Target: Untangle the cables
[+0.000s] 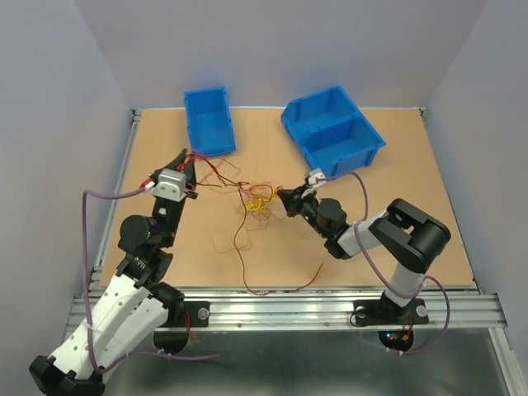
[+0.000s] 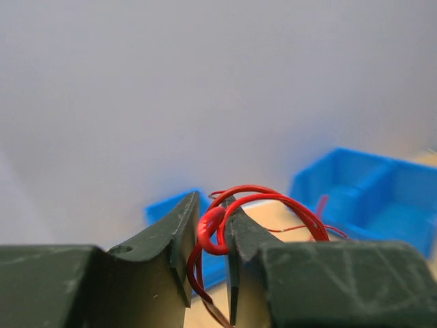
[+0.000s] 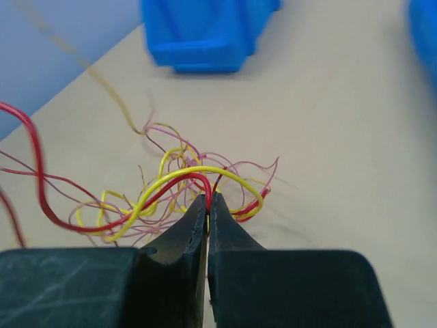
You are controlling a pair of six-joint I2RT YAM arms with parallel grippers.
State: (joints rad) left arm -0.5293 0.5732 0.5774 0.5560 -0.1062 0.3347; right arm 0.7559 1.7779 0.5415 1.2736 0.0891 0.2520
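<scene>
Nearest me, one loose dark red strand (image 1: pixel 242 264) runs from the tangle toward the near edge of the table (image 1: pixel 369 195), then hooks off to the right. Further in, the cables (image 1: pixel 257 202) lie knotted at mid-table, red and yellow together. Their long axis runs left to right between my two grippers. My left gripper (image 2: pixel 212 205) is nearly closed, pinching a loop of red wire between its tips, and it tilts up toward the back wall (image 2: pixel 218 82). My right gripper (image 3: pixel 208 199) is clamped tight on a yellow and a red strand at the tangle's right side, low over the wood. Beyond, a small blue bin (image 1: pixel 209 121) sits back left and a two-compartment blue bin (image 1: pixel 332 130) back right.
</scene>
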